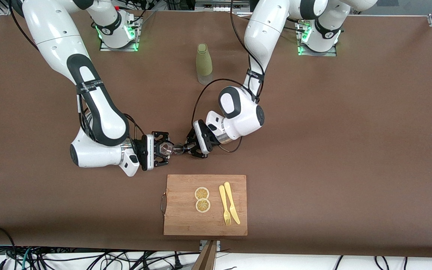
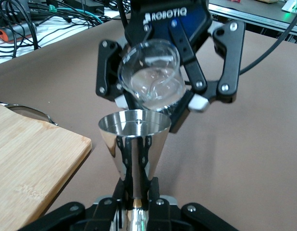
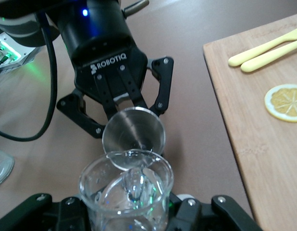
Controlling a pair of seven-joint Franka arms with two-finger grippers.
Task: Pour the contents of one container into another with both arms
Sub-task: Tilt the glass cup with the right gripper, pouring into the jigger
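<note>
I have the right pincer [image 1: 162, 149] clamped on the cup [image 1: 166, 149], tipped so its lip overhangs the jigger [image 1: 178, 149]. The left pincer [image 1: 190, 147] grips the jigger's waist upright to catch the pour, both over the counter [image 1: 313, 150] just above the board's [image 1: 204, 221] farther edge.

A brown surface [image 1: 351, 150] carries a wooden cutting board [image 1: 180, 217] at its edge nearest the front camera. An olive-green bottle [image 1: 203, 62] with a clear base stands upright on it, farther from that camera and well apart from the board, between the two arm bases.
</note>
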